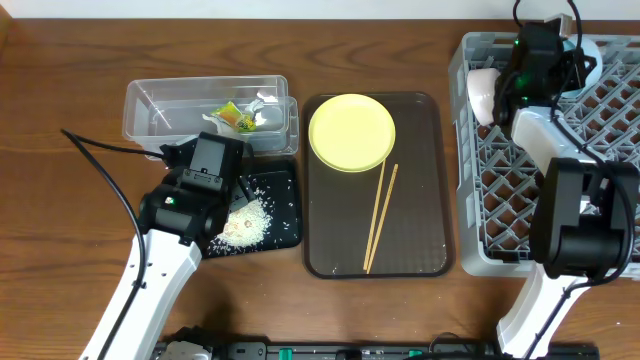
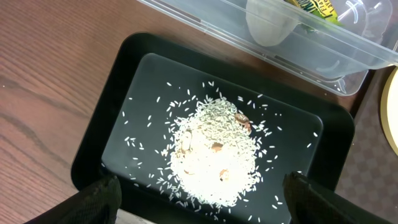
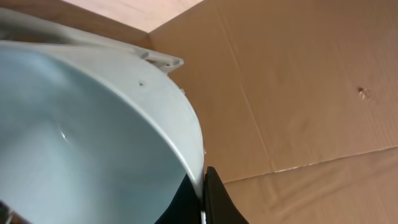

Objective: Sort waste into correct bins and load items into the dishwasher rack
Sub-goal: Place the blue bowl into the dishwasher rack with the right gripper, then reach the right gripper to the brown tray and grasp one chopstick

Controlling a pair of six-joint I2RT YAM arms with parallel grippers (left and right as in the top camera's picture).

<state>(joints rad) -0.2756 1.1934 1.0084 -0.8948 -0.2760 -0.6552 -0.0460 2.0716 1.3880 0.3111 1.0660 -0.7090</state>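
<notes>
My left gripper [image 1: 212, 180] [image 2: 199, 202] is open and empty, hovering over the black tray [image 1: 288, 180] [image 2: 118, 87], which holds a heap of white rice [image 1: 245, 222] [image 2: 214, 149]. Behind it, the clear tub [image 1: 150, 100] [image 2: 348, 65] holds the green-and-orange wrapper [image 1: 233, 115] [image 2: 317, 7] and a small white cup [image 2: 268, 25]. My right gripper [image 1: 535, 55] [image 3: 204, 186] is shut on the rim of the light blue bowl [image 1: 588, 52] [image 3: 74, 143] over the far end of the grey rack [image 1: 470, 200]. A pale pink bowl [image 1: 483, 92] stands on edge in the rack.
A brown serving tray [image 1: 420, 200] lies between the black tray and the rack. It carries the yellow plate [image 1: 351, 132] and wooden chopsticks [image 1: 379, 218]. Brown cardboard [image 3: 298, 93] fills the right wrist view behind the bowl.
</notes>
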